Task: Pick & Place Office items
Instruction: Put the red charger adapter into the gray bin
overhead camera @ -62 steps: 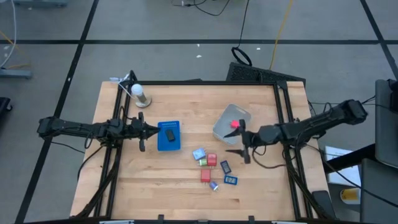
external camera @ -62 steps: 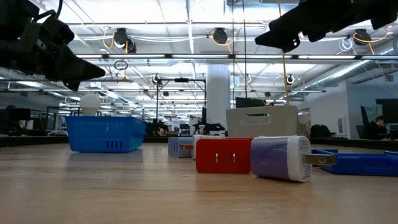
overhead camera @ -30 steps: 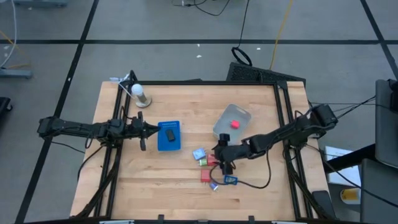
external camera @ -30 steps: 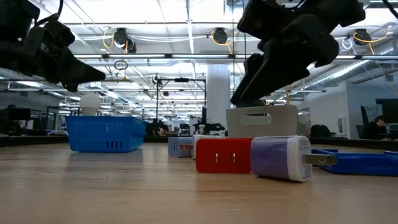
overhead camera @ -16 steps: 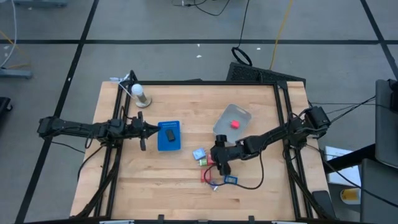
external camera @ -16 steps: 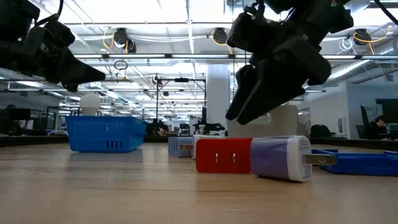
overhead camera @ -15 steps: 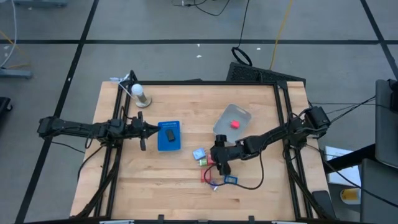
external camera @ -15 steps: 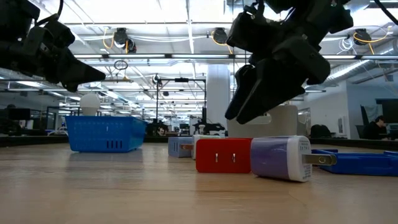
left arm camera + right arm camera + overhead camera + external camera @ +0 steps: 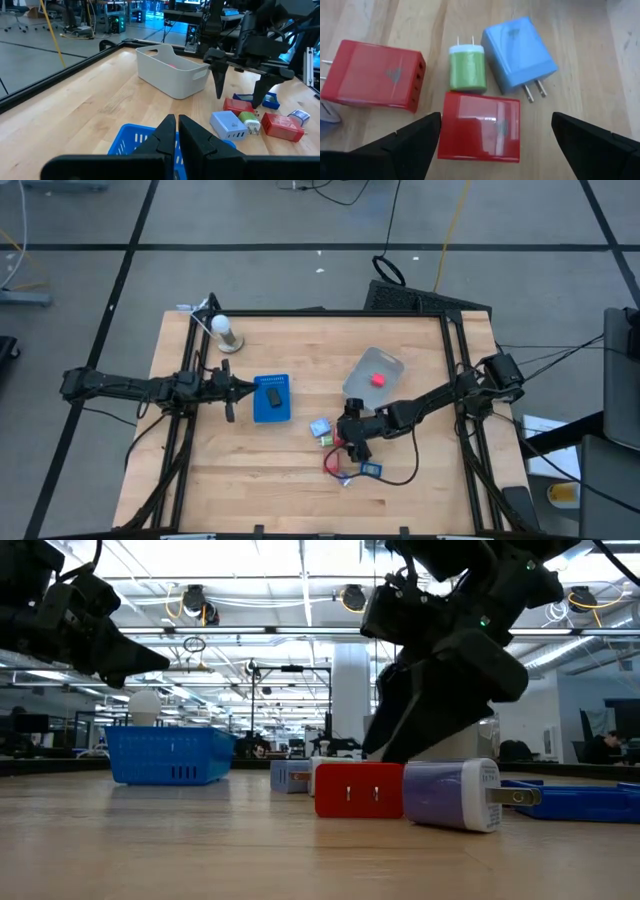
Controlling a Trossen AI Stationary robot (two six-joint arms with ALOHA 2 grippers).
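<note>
Several small chargers lie in a cluster on the table: a red one (image 9: 480, 125), a second red one (image 9: 372, 75), a green one (image 9: 467, 67) and a light blue one (image 9: 517, 52). A purple-white one (image 9: 450, 793) and a dark blue one (image 9: 370, 470) lie nearer the front edge. My right gripper (image 9: 496, 120) hangs open just above the first red charger, one finger on each side, touching nothing. My left gripper (image 9: 176, 122) is shut and empty at the left end of the blue basket (image 9: 270, 398).
A grey tub (image 9: 372, 375) with a red piece (image 9: 378, 379) inside stands beyond the cluster toward the far right. The blue basket holds a black piece (image 9: 272, 395). A white ball on a stand (image 9: 222, 330) sits at the far left corner. Bare wood lies along the front.
My right gripper has sunk toward the cluster and shifted a little toward the table's left edge, ending low over the red charger. The chargers have not moved.
</note>
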